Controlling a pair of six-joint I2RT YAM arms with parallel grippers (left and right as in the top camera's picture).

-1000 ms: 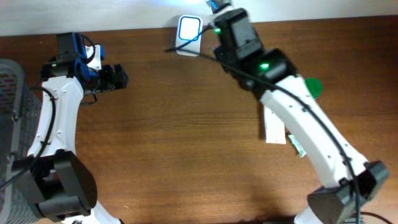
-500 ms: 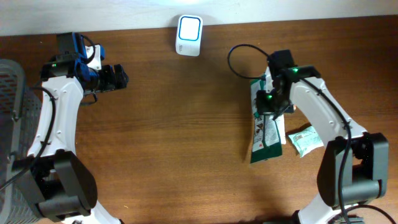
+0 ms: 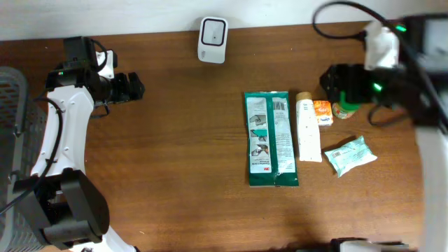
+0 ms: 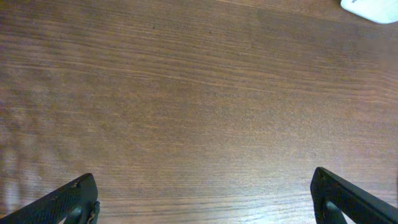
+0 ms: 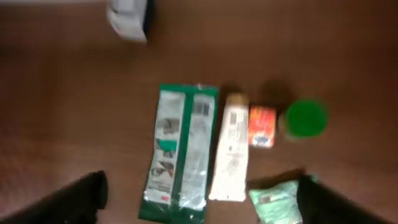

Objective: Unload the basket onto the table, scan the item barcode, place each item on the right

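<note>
Starting with the overhead view, a wooden table (image 3: 175,175) is seen with a white barcode scanner (image 3: 213,40) set at the upper centre of the frame, close to the far edge. The green packet (image 3: 271,138) is laid flat right of centre, well apart from the scanner, its long side running up and down the frame. A white tube (image 3: 306,129) is placed just beside its right edge. An orange box (image 3: 322,112) is found close against the tube's upper right, and a mint pouch (image 3: 350,155) is tilted at the lower right of the group. A green round lid (image 3: 348,109) is partly covered by the right gripper (image 3: 334,84), which is blurred at the upper right and is held above the items, apart from the packet. The left gripper (image 3: 131,87) is seen at the upper left, over bare wood, with a wire basket (image 3: 10,140) at the left edge. In the left wrist view, the two fingers (image 4: 68,202) are shown at the lower corners, spread wide with nothing between them, and a corner of the scanner is caught at the upper right. In the right wrist view, which is blurred, the fingers (image 5: 81,199) are likewise spread wide at the lower corners with nothing gripped. The packet is seen below centre, flanked on its right by the tube, the box and the lid, with the scanner at the upper left.
</note>
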